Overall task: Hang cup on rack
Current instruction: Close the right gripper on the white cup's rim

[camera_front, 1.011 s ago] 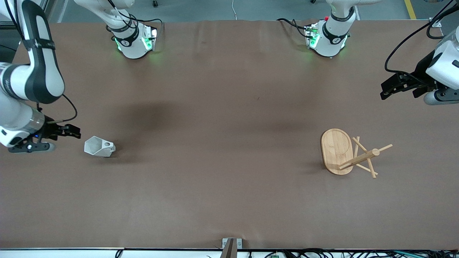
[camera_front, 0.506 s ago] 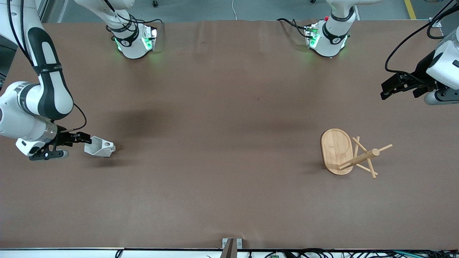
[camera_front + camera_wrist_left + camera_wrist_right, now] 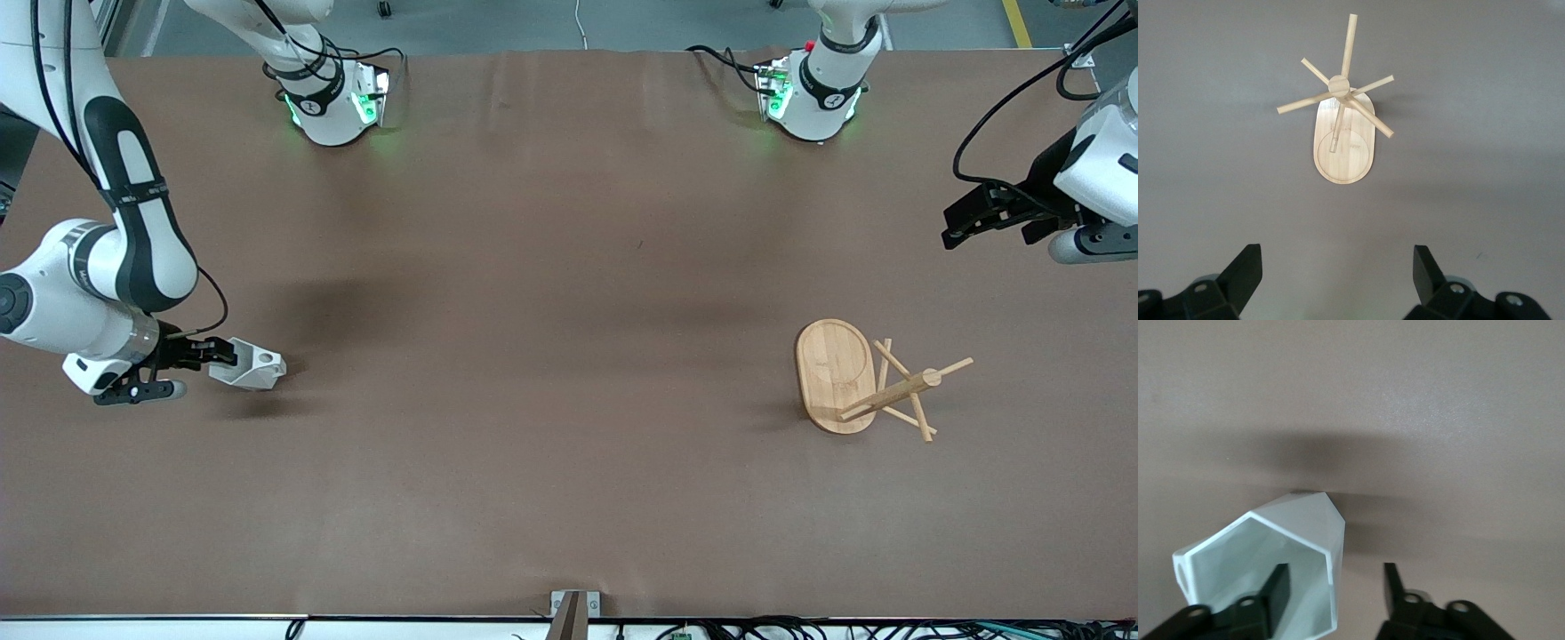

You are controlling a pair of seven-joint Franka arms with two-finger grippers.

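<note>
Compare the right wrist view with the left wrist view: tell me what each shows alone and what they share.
Only the right wrist view shows the cup, standing upright with its open hexagonal mouth toward the camera; the open right gripper straddles its rim wall, one finger inside the mouth and one outside. Only the left wrist view shows the rack, upright on its oval base with pegs crossing at the post top, and the left gripper, open and empty above bare table. Both share the brown table and an open gripper.

cup [image 3: 249,364] at right arm's end; rack [image 3: 853,378] at left arm's end
</note>
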